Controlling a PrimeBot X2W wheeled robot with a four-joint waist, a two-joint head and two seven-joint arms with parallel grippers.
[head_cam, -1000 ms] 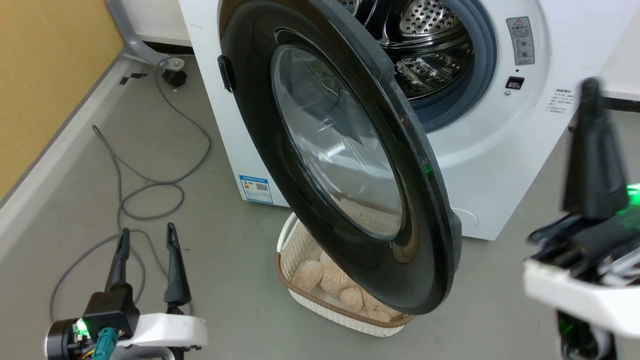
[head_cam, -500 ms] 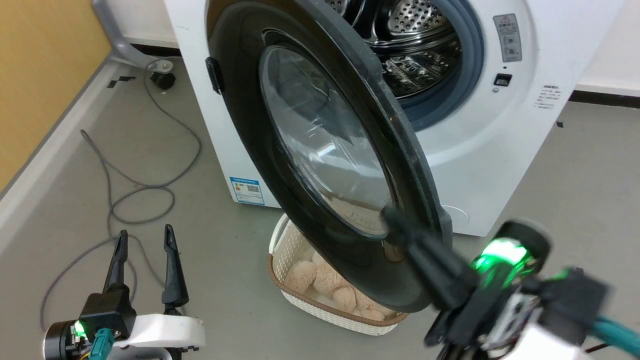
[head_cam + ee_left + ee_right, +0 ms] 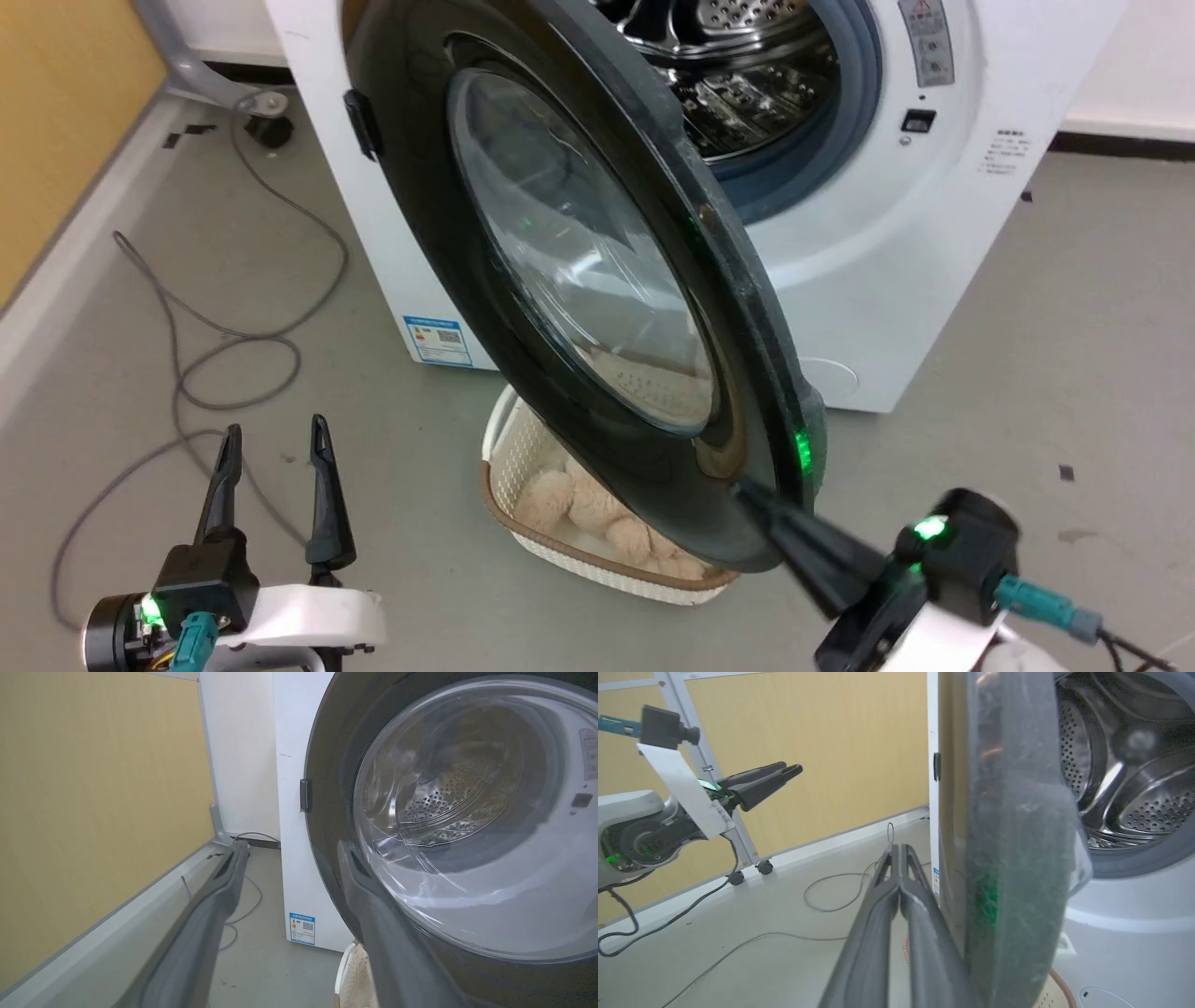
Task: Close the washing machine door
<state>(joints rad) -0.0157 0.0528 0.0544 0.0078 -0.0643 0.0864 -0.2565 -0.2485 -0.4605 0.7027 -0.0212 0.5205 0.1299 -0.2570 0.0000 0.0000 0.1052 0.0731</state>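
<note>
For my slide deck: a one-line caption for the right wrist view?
Shut right gripper beside the open washing machine door; steel drum beyond.

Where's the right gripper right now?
Head view, lower right: the right gripper, shut, has its tips at the bottom outer edge of the open washing machine door, beside the cream basket; contact unclear.

Bright even light; faint shadows; close foreground blurred; wrist-view edges distorted

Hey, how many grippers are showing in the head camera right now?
2. The left gripper sits lower left, fingers apart; the right gripper is lower right, fingers together by the washing machine door's bottom rim.
</note>
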